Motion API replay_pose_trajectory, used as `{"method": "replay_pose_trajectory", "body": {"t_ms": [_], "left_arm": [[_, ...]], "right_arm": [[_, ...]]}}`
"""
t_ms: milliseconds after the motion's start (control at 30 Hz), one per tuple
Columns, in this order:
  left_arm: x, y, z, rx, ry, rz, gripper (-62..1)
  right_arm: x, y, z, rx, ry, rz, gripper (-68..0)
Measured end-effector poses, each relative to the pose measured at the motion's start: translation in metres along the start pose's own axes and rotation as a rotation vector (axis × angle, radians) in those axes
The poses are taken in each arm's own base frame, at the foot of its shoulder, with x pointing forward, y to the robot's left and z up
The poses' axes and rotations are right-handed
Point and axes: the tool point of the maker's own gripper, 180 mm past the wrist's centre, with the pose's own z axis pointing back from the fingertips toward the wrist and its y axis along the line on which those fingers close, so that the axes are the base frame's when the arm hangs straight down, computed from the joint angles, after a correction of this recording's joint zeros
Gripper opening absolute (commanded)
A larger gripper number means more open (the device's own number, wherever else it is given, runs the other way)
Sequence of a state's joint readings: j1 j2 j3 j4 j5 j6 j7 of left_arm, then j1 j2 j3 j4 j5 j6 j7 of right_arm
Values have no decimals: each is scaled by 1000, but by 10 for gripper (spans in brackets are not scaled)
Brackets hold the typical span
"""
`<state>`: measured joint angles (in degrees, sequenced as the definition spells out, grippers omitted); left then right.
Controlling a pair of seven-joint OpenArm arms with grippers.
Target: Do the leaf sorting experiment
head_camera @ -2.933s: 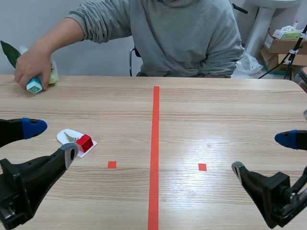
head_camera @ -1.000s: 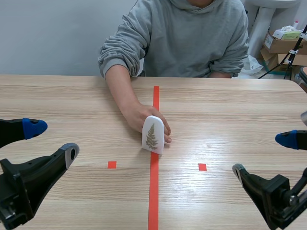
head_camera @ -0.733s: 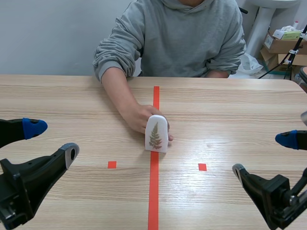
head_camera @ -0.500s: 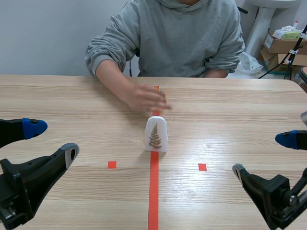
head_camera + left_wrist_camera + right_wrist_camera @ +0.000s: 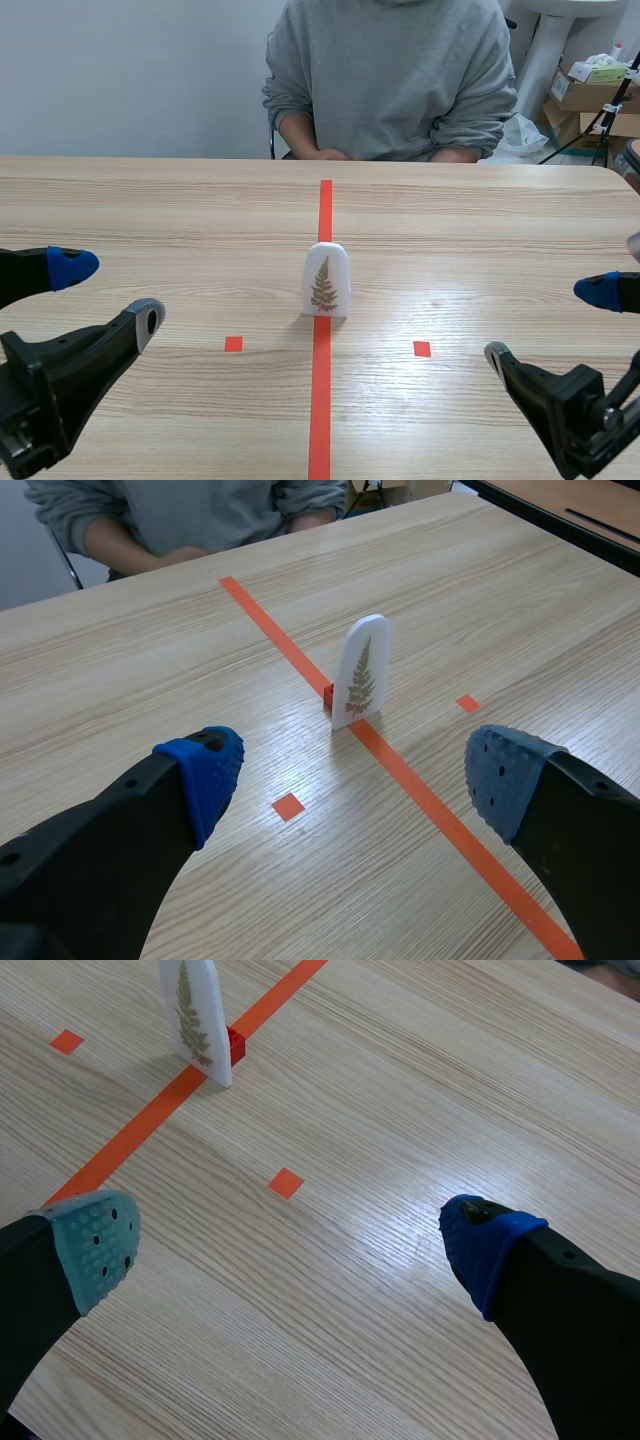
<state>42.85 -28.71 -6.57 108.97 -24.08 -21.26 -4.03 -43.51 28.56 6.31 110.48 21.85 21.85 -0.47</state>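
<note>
Found the card (image 5: pixel 326 279) standing upright on the tape line (image 5: pixel 321 400), mid-desk, leaf face turned toward the robot, presumably so as to be read and then sorted to one side. Propped from behind by a small red block (image 5: pixel 328 693), hence standing rather than lying flat. Looked thin, rigid, white and glossy, flat-faced with a rounded top, printed with a green-brown fern frond. Took the block for hard plastic, square-edged. Saw the left hand (image 5: pixel 108 292) and right hand (image 5: pixel 546 321) low at the near corners, well apart from the card, the left part open, the right spread wide and gripping nothing. Judged each opening ready for closing on the card's thin sides. Noted a pale wood-grain desk (image 5: pixel 480 220), smooth with a faint sheen.
</note>
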Motion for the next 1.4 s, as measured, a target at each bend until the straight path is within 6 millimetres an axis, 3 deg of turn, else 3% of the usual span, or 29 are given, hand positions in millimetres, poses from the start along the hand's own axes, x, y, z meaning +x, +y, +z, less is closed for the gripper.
{"method": "replay_pose_trajectory", "body": {"t_ms": [1233,1400], "left_arm": [[0,0,0,0,4,-1,-127],[-3,13,-14,-13,22,-42,-127]], "right_arm": [[0,0,0,0,1,0,-56],[0,0,0,0,1,0,-56]]}}
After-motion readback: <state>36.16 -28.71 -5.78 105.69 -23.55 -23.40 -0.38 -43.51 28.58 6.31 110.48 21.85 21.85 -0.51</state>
